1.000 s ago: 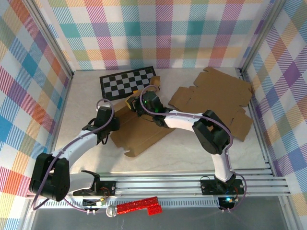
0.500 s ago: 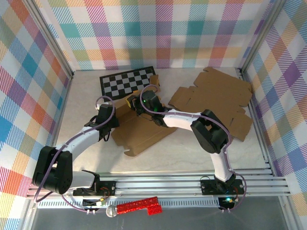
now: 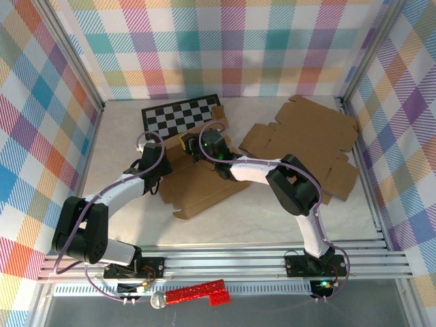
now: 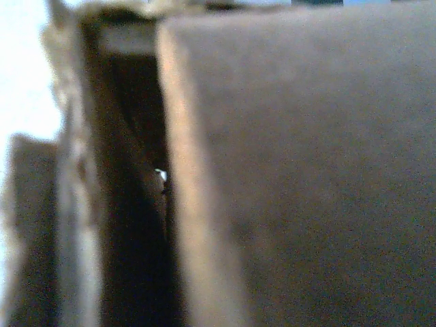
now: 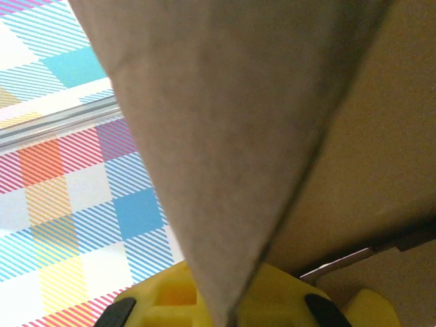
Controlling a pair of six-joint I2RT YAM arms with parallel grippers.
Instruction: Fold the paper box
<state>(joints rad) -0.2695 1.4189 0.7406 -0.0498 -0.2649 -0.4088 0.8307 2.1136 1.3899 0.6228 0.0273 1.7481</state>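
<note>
The half-folded brown paper box is seen lying left of the middle of the pale table, just on the near side of the black and white checked board. A raised flap at its far left corner is pinched tight by the right gripper. In the right wrist view the flap's edge is seen running down between the yellow fingers. The left gripper is pressed up against the box's left side. Whether its jaws are open or closed cannot be told, since the card is so close to its camera that it is blurred.

It looks like a side wall is being stood up. To do this well, the flap should be held firmly by the right gripper while the wall is pushed slowly along its crease by the left one. The card should not be tugged hard, or it may be torn.
</note>
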